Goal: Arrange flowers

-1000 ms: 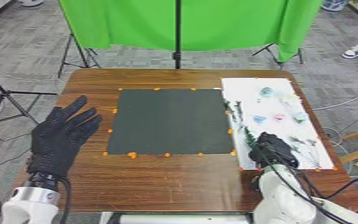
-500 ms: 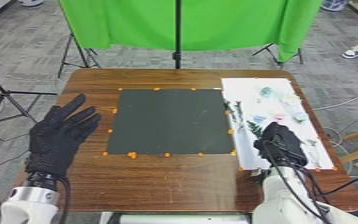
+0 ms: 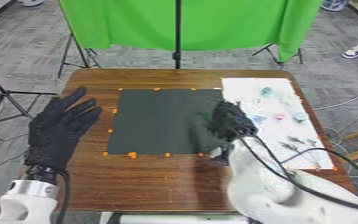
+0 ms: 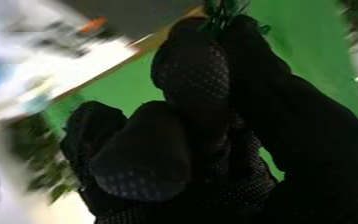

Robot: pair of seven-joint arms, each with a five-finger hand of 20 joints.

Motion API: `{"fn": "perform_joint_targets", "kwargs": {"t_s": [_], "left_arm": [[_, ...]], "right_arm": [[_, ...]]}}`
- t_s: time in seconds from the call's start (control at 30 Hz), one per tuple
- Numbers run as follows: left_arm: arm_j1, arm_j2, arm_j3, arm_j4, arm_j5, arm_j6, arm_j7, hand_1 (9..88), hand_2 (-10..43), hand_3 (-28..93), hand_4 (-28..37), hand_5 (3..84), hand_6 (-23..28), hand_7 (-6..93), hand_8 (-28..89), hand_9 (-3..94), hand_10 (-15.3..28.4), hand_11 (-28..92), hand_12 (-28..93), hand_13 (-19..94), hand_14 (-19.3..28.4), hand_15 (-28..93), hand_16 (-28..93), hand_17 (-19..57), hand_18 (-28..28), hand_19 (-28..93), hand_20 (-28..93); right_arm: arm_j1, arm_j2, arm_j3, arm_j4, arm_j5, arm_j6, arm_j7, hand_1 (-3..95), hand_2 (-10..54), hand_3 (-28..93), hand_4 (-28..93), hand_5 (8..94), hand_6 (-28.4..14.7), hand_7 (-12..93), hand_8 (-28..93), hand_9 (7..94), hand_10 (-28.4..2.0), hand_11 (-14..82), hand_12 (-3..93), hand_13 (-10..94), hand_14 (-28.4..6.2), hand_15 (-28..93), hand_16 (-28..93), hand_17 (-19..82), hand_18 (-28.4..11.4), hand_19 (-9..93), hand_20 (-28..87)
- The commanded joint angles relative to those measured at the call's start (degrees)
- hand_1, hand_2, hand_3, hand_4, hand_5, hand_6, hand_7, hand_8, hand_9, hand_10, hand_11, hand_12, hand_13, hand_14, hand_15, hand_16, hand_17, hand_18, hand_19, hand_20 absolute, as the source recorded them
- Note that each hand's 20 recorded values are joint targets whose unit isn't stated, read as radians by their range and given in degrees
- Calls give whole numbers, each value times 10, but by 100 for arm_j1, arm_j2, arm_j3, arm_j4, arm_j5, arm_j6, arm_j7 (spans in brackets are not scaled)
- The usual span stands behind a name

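Green sprig [image 4: 225,14], pinched by my right robot hand [image 3: 232,120] inside the table's [image 3: 140,182] right edge, seemed ready for laying; my left robot hand [image 3: 55,131] was relaxed.

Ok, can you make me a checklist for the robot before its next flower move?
1. Green sprig pinched in the right hand: ok.
2. Right hand over the dark mat: ok, at its right edge.
3. Left hand out of the way: ok, left of the mat, fingers open.
4. Sprig laid down on the mat: not ok, the hand holds it.
5. Pink flower on the white sheet: ok.
6. Sprig's exact landing spot: cannot tell.
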Motion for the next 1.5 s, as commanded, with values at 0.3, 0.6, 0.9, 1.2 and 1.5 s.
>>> {"fn": "perform_joint_targets", "kwargs": {"t_s": [0.3,0.6,0.9,1.2,1.5], "left_arm": [[-752,454,223,120,5,-347,169,189,90,743,-283,350,82,143,-107,309,197,235,99,227,241,346,-47,-106,215,498,102],[-1045,687,412,131,-11,-338,232,189,92,743,-283,344,80,149,-96,294,206,223,121,203,254,342,-27,-127,234,507,102],[-1109,695,457,167,-11,-419,284,190,100,734,-283,332,72,149,-78,294,209,68,233,172,284,96,154,-179,270,514,103],[-1277,671,598,213,-15,-471,288,193,100,737,-283,338,75,146,-84,304,207,122,187,204,284,130,107,-158,259,481,116],[-1476,615,697,302,-13,-572,203,197,101,737,-283,339,75,150,-86,311,201,114,200,216,280,95,136,-157,258,454,137]], "right_arm": [[2175,-2284,-1740,1542,1090,205,-69,520,-95,747,-248,864,-46,304,189,917,-112,486,232,887,-66,731,211,598,-207,932,537],[3070,-2903,-2799,2146,2003,332,23,518,-95,741,-238,862,-40,309,182,918,-108,485,231,887,-60,730,211,596,-204,932,541],[2924,-2991,-2624,2371,2621,151,222,521,-95,702,-233,885,-41,243,201,936,-112,456,230,900,-66,713,212,595,-213,932,538],[2746,-3013,-2660,2562,2223,-307,648,505,-95,713,-244,895,-44,221,164,936,-114,459,230,903,-75,710,211,595,-219,932,536],[2666,-3032,-2572,2526,2287,-517,582,493,-95,706,-243,908,-44,196,153,937,-115,469,216,908,-82,707,211,598,-227,932,539]]}}
